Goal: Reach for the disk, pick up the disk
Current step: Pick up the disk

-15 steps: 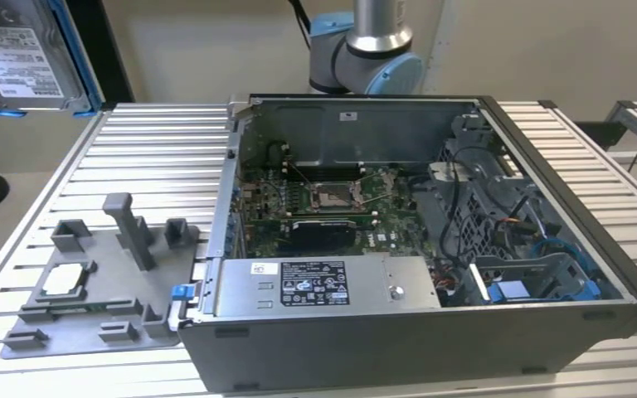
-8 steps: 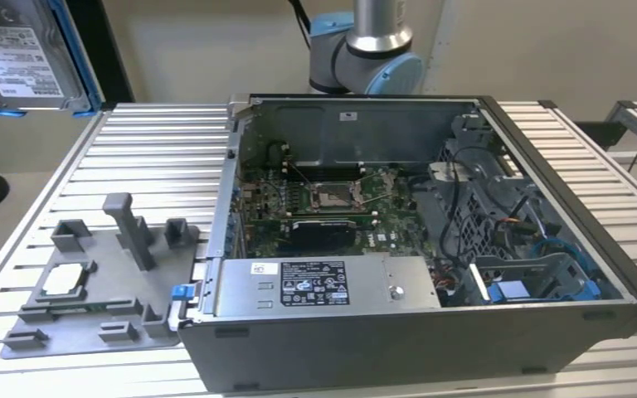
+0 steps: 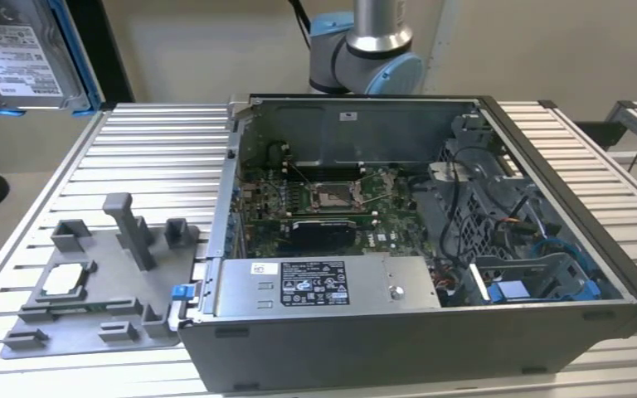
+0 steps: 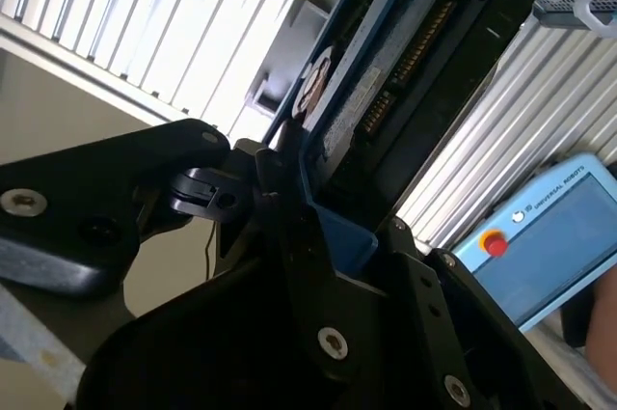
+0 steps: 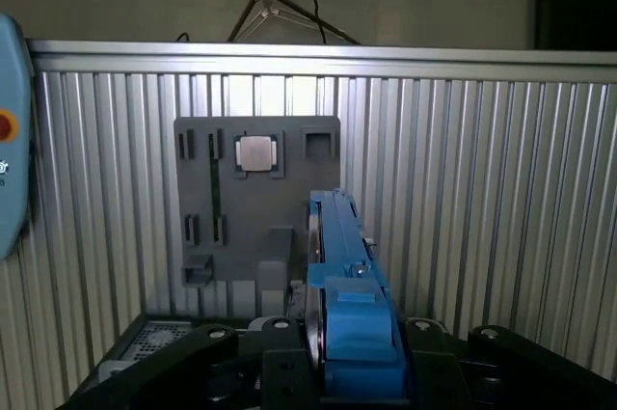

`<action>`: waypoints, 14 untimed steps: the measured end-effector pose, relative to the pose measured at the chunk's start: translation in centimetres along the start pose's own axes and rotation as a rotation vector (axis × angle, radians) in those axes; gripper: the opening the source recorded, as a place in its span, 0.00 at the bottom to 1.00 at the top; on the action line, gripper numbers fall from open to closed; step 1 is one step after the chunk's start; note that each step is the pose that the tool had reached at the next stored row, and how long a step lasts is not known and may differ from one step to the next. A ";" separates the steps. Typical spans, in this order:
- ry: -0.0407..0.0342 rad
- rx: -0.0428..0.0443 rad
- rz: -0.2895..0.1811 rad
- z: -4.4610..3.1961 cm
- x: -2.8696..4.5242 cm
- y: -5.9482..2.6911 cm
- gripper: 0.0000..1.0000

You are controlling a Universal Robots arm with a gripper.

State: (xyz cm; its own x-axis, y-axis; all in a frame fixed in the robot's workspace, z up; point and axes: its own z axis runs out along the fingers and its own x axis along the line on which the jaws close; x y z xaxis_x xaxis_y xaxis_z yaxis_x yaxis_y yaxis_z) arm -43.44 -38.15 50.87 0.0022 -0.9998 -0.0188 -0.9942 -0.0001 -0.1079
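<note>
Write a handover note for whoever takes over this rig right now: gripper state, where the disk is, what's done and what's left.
Gripper: shut on the disk, which stands edge-on between its fingers in the first wrist view, gripped by its blue bracket.
Disk: off the table, held up in the air at the exterior view's left, apart from the open computer case.
Also on the table: the grey fixture tray with the small silver chip seated in it.
Done: reach and pick-up, judging by the raised disk.
Left: nothing of this task shows as undone.
</note>
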 end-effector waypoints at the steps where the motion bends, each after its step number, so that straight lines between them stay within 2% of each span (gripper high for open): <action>1: 0.0000 -0.0001 0.000 -0.15 0.00 -0.01 0.00; 4: 0.0000 -0.0001 0.000 -0.74 -0.02 -0.08 0.00; 14: -0.0001 -0.0002 0.000 -0.71 -0.01 -0.24 0.00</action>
State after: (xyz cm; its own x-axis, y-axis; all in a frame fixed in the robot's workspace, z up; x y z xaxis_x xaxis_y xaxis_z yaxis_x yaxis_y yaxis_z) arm -43.28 -38.16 51.60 0.0025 -0.9998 -0.0189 -0.9942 -0.0005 -0.1078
